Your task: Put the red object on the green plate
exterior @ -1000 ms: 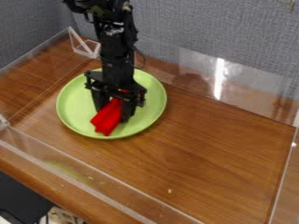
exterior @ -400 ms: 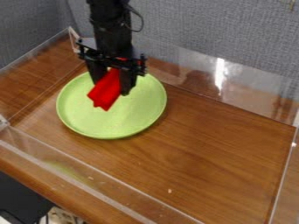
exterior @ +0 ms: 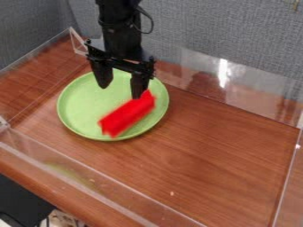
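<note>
The red object (exterior: 128, 115), a bright red bar, lies slantwise on the right half of the green plate (exterior: 77, 111); its outline is slightly blurred. The plate is a wide lime-green disc on the wooden table. My gripper (exterior: 124, 85) hangs straight down over the plate's back part, just above the bar. It is open, its black fingers (exterior: 104, 78) stand wide apart, and nothing is between them.
Clear acrylic walls (exterior: 225, 75) ring the wooden table (exterior: 213, 151) on all sides. A grey fabric backdrop stands behind. A small white wire-like thing (exterior: 81, 41) sits at the back left corner, behind the arm.
The gripper rose from the plate with the red bar in its jaws, then opened. The bar dropped and now lies on the plate's right half.
</note>
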`<state>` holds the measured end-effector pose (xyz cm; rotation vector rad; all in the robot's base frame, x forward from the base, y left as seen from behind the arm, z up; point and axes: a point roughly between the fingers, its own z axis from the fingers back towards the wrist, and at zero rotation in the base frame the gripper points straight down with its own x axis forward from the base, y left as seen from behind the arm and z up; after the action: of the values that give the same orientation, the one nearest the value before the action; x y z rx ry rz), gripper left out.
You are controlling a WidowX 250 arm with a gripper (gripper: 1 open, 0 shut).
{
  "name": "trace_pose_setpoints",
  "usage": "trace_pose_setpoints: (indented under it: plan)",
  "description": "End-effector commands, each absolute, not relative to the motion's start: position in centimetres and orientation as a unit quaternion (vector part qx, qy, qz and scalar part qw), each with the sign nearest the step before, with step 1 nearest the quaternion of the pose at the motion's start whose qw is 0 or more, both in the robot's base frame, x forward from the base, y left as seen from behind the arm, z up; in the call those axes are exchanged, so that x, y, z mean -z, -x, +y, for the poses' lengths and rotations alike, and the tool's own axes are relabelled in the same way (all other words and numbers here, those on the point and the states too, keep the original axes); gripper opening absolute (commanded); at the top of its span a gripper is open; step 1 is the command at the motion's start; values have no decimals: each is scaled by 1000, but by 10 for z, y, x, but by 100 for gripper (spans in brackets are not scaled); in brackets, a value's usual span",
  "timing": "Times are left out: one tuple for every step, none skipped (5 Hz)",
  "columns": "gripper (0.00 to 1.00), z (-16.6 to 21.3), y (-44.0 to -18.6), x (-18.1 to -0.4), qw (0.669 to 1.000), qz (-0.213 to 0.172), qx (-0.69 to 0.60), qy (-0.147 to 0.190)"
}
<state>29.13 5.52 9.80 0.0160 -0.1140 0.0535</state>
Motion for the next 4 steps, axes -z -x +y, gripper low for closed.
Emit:
trace_pose_setpoints:
  plan:
    - [100, 60, -295, -96, 998, -61, -30, -16]
    - [100, 68, -292, -122, 996, -73, -37, -18]
    - [100, 79, -289, -157, 994, -93, -46, -16]
    - [100, 85, -282, -185, 992, -105, -60, -25]
